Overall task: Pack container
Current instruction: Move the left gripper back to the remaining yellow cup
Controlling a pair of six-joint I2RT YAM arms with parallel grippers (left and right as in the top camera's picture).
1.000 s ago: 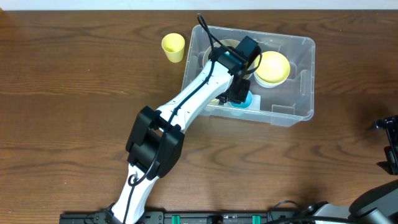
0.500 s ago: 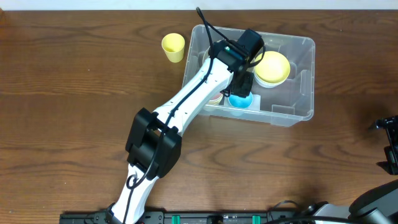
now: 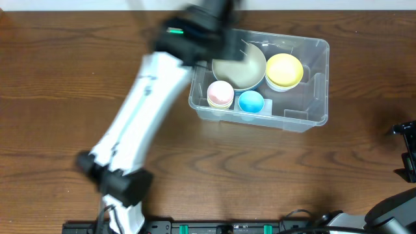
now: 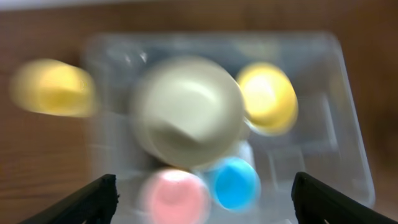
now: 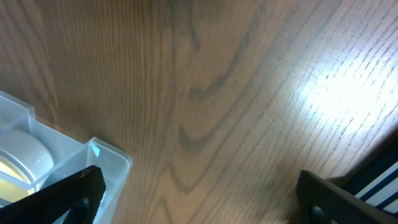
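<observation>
Container [image 3: 304, 109] holding cream bowl [image 3: 240, 68], yellow bowl [image 3: 285, 70], pink cup [image 3: 220, 94], blue cup [image 3: 251, 102]; blurred yellow cup [image 4: 53, 87] left outside; left gripper [image 4: 204, 186], right gripper [image 5: 199, 196] spread wide, empty.

blurred yellow cup [image 4: 53, 87] on wooden table [image 3: 65, 130]

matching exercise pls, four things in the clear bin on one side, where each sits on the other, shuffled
Things: 1 pink cup; 2 blue cup; 3 yellow bowl; 4 cream bowl.
Places in the container, seen from overhead: A upper row, left; B lower row, right; C upper row, right; D lower row, left.
Pairs: 1-D, 2-B, 3-C, 4-A.
</observation>
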